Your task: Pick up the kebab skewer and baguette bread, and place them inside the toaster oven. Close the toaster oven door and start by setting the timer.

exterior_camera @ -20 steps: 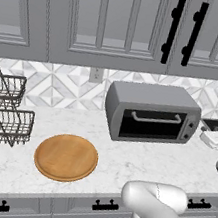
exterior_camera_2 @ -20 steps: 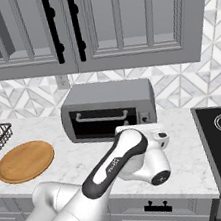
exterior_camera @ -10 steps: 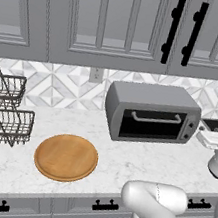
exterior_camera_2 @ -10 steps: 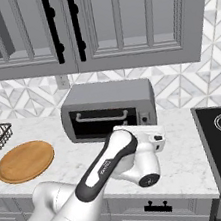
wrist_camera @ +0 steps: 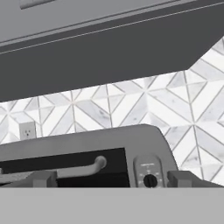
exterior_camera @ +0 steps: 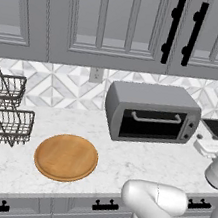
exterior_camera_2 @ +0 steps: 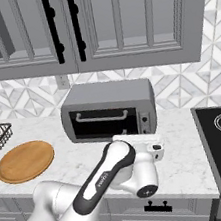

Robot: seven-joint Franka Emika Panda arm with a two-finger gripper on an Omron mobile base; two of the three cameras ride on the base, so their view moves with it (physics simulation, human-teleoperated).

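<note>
Hand view, grey toaster oven (wrist_camera: 83,144), door shut

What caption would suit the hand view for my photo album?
Hand camera facing the closed toaster oven door with its bar handle, the timer knob at right, patterned backsplash tiles behind.

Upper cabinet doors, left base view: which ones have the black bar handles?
The two upper cabinet doors above the toaster oven, meeting at one seam: each carries a vertical black bar handle beside it. The doors further left show no handles.
</note>
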